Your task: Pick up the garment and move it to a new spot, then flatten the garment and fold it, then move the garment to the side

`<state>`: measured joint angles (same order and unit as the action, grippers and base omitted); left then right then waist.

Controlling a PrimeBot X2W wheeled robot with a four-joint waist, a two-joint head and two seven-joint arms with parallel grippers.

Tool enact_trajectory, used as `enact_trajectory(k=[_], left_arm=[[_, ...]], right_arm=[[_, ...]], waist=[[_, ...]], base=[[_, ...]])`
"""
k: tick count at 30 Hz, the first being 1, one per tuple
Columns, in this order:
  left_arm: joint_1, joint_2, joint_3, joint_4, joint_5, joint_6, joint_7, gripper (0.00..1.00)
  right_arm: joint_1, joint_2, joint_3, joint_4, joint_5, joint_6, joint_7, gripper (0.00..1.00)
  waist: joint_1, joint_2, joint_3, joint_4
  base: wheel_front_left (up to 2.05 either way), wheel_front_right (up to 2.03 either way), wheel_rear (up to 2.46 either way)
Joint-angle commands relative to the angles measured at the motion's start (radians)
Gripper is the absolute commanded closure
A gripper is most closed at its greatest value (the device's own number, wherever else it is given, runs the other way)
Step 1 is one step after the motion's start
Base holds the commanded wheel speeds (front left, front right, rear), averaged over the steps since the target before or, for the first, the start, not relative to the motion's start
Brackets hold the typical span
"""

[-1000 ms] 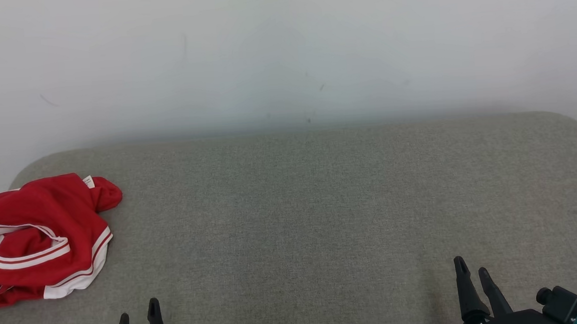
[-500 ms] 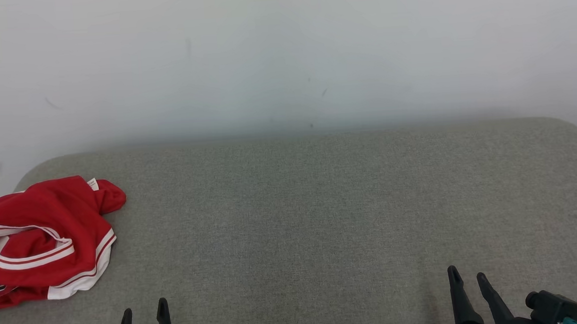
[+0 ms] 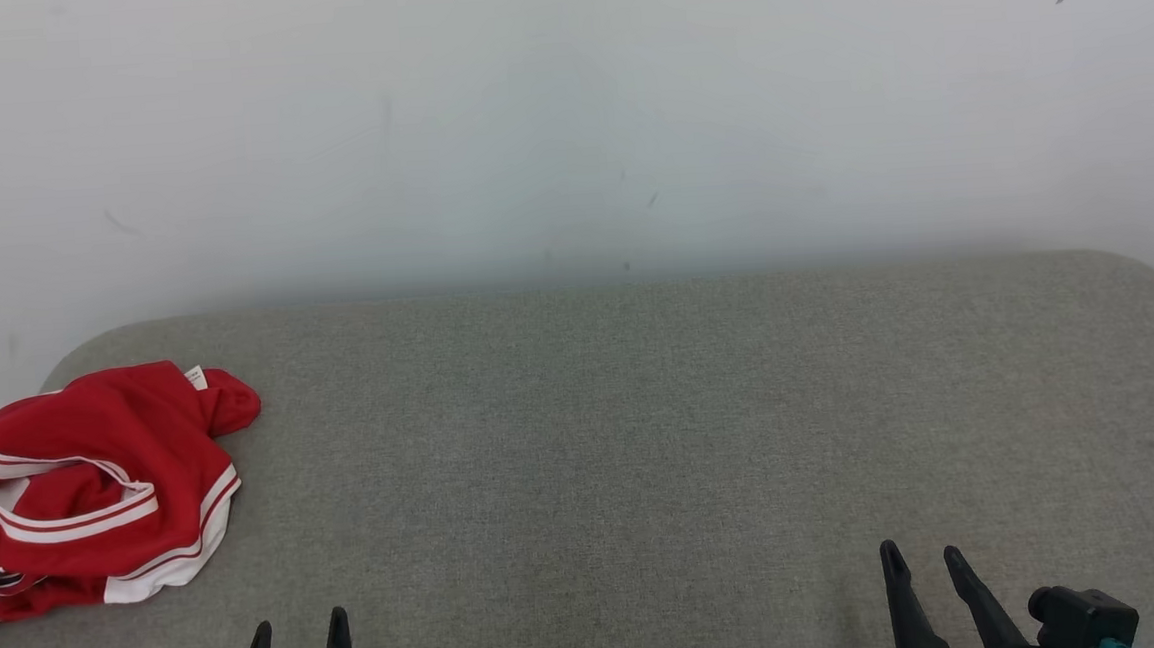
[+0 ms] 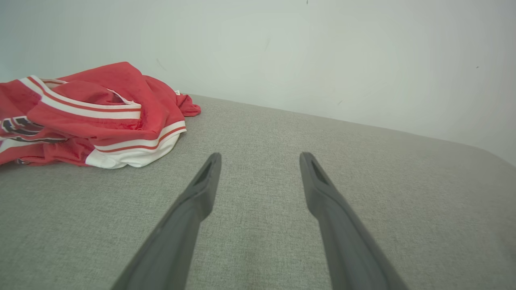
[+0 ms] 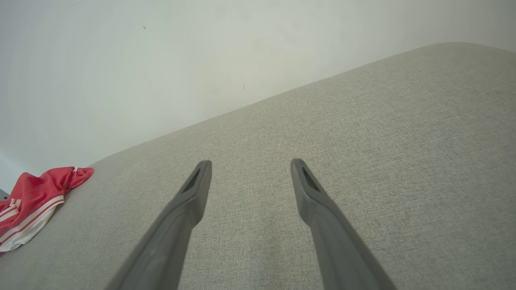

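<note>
1. The red garment (image 3: 95, 474) with white-striped trim lies crumpled at nine o'clock on the grey cushion (image 3: 644, 440), near its far left corner. The head view's edge cuts off its left part, and the dark lettering there is too small to read.
2. Its own folds hide how the layers lie underneath.
3. The left gripper (image 3: 299, 624), at seven o'clock, is near the garment but not touching it, jaws apart and empty; its body is cut off below.
4. The right gripper (image 3: 919, 549), at five o'clock, is well apart from the garment, jaws likewise apart and empty.
5. A pale wall (image 3: 564, 114) rises behind the cushion at twelve o'clock.
</note>
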<state>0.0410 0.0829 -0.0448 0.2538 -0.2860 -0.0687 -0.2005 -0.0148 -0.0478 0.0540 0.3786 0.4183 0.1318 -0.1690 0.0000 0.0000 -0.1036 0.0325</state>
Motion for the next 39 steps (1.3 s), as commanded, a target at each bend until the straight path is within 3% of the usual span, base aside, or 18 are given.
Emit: enact_trajectory(k=[1, 21, 32, 39], left_arm=[[0.007, 0.007, 0.0, -0.007, 0.02, 0.005, -0.007, 0.0], [-0.012, 0.005, 0.001, 0.034, 0.148, -0.009, -0.047, 0.0], [-0.039, -0.009, 0.025, 0.07, 0.166, -0.027, -0.067, 0.0], [-0.039, -0.015, 0.039, 0.062, 0.158, -0.033, -0.066, 0.0]], right_arm=[[0.011, -0.003, 0.003, -0.001, -0.017, -0.002, -0.009, 0.0], [0.016, -0.004, 0.004, 0.019, -0.145, -0.002, -0.029, 0.0], [0.0, -0.004, 0.006, 0.029, -0.218, -0.002, -0.048, 0.0], [-0.003, -0.004, 0.007, 0.033, -0.207, -0.002, -0.051, 0.0]], waist=[[0.0, 0.0, -0.001, 0.0], [0.0, 0.0, -0.012, 0.0], [0.0, 0.0, 0.014, 0.006], [0.0, 0.0, 0.021, 0.006]], base=[[0.0, 0.0, 0.0], [0.0, 0.0, 0.0], [0.0, 0.0, 0.0], [0.0, 0.0, 0.0]])
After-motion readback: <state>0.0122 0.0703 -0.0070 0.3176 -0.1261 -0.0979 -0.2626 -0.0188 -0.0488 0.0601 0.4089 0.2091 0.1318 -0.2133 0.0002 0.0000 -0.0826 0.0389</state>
